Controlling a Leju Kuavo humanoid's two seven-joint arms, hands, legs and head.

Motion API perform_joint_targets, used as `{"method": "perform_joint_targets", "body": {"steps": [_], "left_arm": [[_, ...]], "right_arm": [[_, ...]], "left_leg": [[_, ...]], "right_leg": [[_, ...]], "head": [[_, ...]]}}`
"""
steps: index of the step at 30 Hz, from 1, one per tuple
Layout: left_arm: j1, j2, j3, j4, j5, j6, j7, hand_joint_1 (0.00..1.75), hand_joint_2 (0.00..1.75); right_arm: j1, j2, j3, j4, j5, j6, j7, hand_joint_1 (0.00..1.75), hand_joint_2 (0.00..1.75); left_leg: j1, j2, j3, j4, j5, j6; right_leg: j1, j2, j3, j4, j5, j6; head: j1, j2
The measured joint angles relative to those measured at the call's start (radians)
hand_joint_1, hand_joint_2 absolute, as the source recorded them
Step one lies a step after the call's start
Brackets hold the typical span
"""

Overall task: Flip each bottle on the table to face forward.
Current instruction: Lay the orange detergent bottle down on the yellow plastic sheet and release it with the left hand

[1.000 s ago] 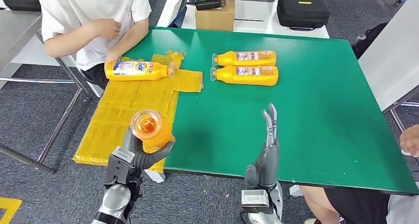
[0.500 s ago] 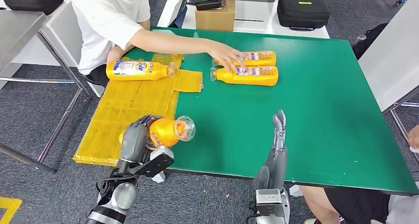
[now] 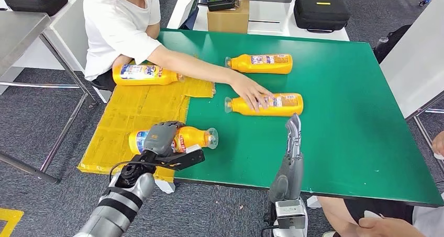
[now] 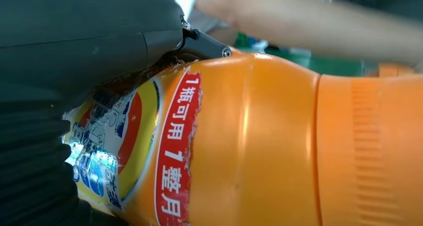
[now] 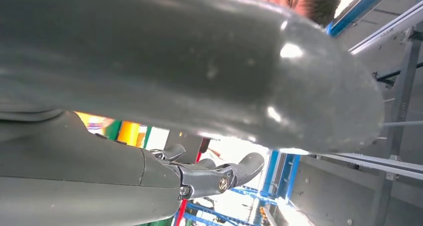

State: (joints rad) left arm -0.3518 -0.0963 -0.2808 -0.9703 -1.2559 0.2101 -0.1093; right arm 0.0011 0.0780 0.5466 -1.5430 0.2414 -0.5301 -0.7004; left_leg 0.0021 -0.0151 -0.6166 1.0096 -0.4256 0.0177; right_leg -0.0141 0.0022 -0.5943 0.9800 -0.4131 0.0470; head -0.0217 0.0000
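The robot's left hand is gripping an orange detergent bottle on its side just above the yellow sheet on the green table, while the right hand is hovering with fingers straight, holding nothing.

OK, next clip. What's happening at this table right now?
The robot's left hand grips an orange detergent bottle on its side just above the yellow sheet on the green table, label showing. Its right hand is raised beside it, holding nothing, fingers straight. A person seated across reaches over, hand on a second bottle. A third bottle lies farther back, and a fourth rests on the yellow sheet.
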Motion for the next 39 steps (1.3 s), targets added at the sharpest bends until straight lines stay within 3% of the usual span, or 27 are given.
{"method": "perform_joint_targets", "body": {"steps": [3,5,6,10,11,26,29,34,39], "left_arm": [[-0.097,-0.001,-0.015,0.150,-0.007,-0.049,0.002,1.71,1.75],[-0.155,-0.004,-0.021,0.234,-0.004,-0.078,-0.004,1.55,1.75],[-0.180,-0.004,-0.025,0.271,-0.005,-0.093,-0.005,1.38,1.75],[-0.268,-0.009,-0.039,0.403,-0.010,-0.162,0.010,0.16,1.75],[-0.285,-0.010,-0.042,0.429,-0.011,-0.180,0.014,0.05,1.75],[-0.385,-0.012,-0.048,0.585,0.042,-0.317,0.008,0.00,1.75],[-0.391,-0.006,-0.022,0.592,0.110,-0.345,-0.047,0.00,1.75],[-0.373,0.012,0.072,0.586,0.289,-0.367,-0.240,0.00,1.75],[-0.338,0.018,0.140,0.553,0.377,-0.374,-0.328,0.00,1.75]], "right_arm": [[-0.001,0.007,-0.009,0.001,-0.018,0.025,0.000,0.00,0.00],[-0.002,0.012,-0.013,0.004,-0.028,0.035,0.000,0.00,0.00],[-0.003,0.014,-0.014,0.006,-0.032,0.038,0.000,0.00,0.00],[-0.013,0.020,-0.020,0.020,-0.052,0.049,0.000,0.00,0.00],[-0.017,0.021,-0.021,0.023,-0.057,0.051,0.000,0.00,0.00],[-0.049,0.030,-0.035,0.078,-0.070,0.062,0.000,0.00,0.00],[-0.057,0.030,-0.036,0.088,-0.078,0.058,0.000,0.00,0.00],[-0.058,0.026,-0.036,0.092,-0.083,0.037,0.000,0.00,0.00],[-0.055,0.022,-0.036,0.092,-0.085,0.026,0.000,0.00,0.00]], "left_leg": [[0.000,0.000,0.003,0.000,0.000,0.000],[0.000,0.000,0.004,0.000,0.000,0.000],[0.000,0.000,0.005,0.000,0.000,0.000],[0.000,0.000,0.009,0.000,0.000,0.000],[0.000,0.001,0.010,0.000,0.000,0.000],[0.000,0.005,0.012,0.000,0.000,-0.001],[0.000,0.005,0.013,0.000,0.000,-0.001],[0.000,0.005,0.013,-0.001,0.000,-0.001],[0.000,0.005,0.013,0.000,0.000,-0.001]], "right_leg": [[0.000,0.000,0.003,0.000,0.000,0.000],[0.000,0.000,0.004,0.000,0.000,0.000],[0.000,0.000,0.005,0.000,0.000,0.000],[0.000,0.000,0.009,0.000,0.000,0.000],[0.000,0.000,0.009,0.000,0.000,0.000],[0.000,0.001,0.011,0.001,0.002,-0.003],[0.000,0.001,0.012,0.001,0.002,-0.003],[0.000,0.001,0.012,0.001,0.002,-0.003],[0.000,0.001,0.012,0.000,0.002,-0.003]], "head": [[0.000,0.000],[0.000,0.000],[0.000,0.000],[0.000,0.000],[0.000,0.000],[0.000,0.000],[0.000,0.000],[0.000,0.000],[0.000,0.000]]}}
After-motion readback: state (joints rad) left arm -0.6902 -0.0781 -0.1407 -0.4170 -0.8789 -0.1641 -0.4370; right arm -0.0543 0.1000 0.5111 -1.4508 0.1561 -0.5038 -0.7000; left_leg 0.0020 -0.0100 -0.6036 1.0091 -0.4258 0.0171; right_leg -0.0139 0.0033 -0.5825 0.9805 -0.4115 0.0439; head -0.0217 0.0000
